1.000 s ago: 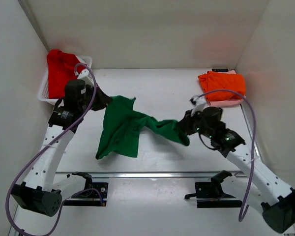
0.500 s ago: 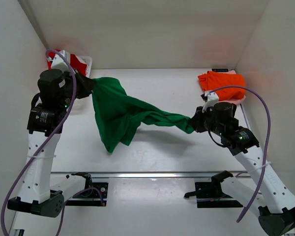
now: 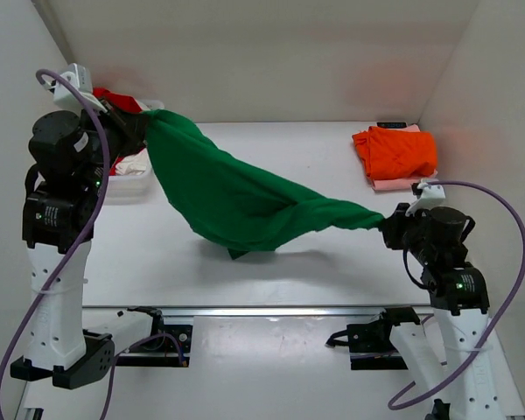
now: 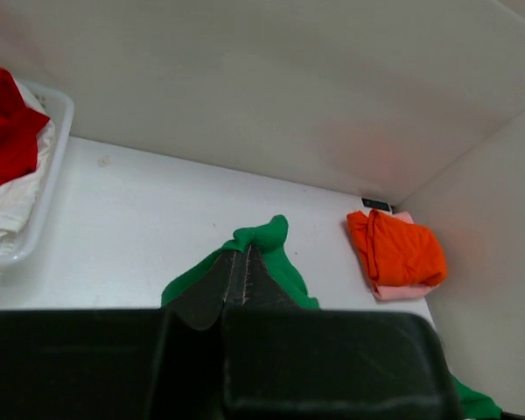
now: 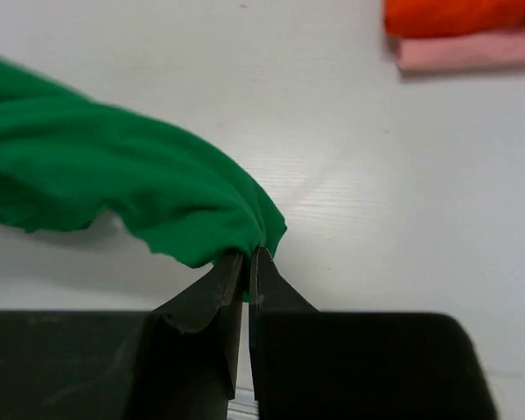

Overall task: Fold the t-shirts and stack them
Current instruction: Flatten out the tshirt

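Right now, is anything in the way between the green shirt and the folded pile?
Nothing visible. Only table surface lies between the held-up green shirt and the orange shirt stacked on the pink one.

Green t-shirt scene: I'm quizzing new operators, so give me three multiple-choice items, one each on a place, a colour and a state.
1. Where is the orange t-shirt?
A. in the basket
B. on the pale pink t-shirt, far right
C. under the green t-shirt

2. What colour is the topmost t-shirt in the basket?
A. blue
B. yellow
C. red

3. How is the green t-shirt held?
A. stretched between the left hand and right hand, both shut on it
B. by the left hand alone
C. lying flat, released

1 B: the top view shows orange folded over pink.
2 C: the red t-shirt tops the basket.
3 A: each wrist view shows closed fingers pinching green cloth.
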